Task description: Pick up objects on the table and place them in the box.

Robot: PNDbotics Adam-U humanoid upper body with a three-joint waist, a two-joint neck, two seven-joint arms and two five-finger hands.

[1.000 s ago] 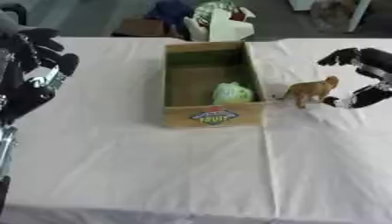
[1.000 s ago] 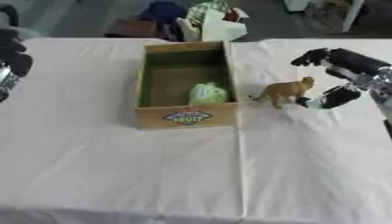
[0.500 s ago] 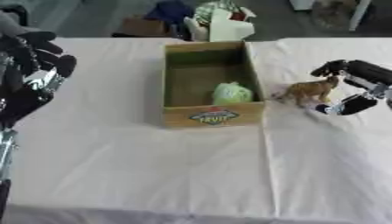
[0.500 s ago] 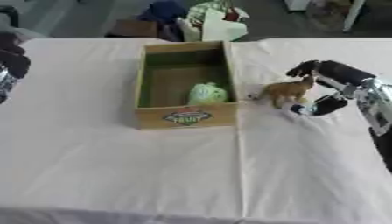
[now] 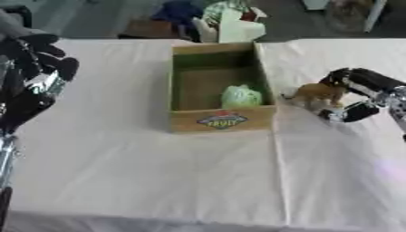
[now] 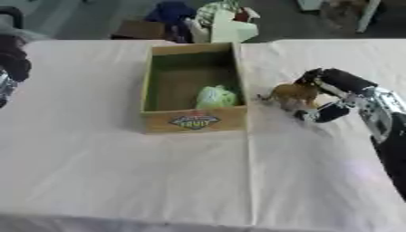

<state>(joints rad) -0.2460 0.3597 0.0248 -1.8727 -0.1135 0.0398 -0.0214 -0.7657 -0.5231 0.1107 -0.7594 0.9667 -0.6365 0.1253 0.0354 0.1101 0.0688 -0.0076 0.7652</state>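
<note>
A small brown toy animal [image 5: 316, 93] stands on the white tablecloth [image 5: 158, 172] at centre right of the frame, just beside the right wall of the open cardboard box [image 5: 222, 121], apart from it by a narrow strip of cloth. The right hand [image 6: 331, 93] comes in from the right edge and sits against the toy's far side: its fingers [image 5: 349, 77] arch over the toy's back and upper end while the thumb [image 5: 350, 112] curls in low at the lower right, so the hand looks to be closing round the toy, though it cannot be told whether the grip is complete or the toy has left the cloth. The toy's long axis runs roughly left to right across the frame, one end toward the box and the other into the palm. That is the relation the next move depends on: the box lies directly to the left of the hand, so a lift and a short carry leftward over the wall should do. A pale green object [image 5: 241, 96] already lies inside the box near its front. The left hand [image 5: 31, 74] hangs idle at the upper left edge with its fingers relaxed, well apart from the toy.
</note>
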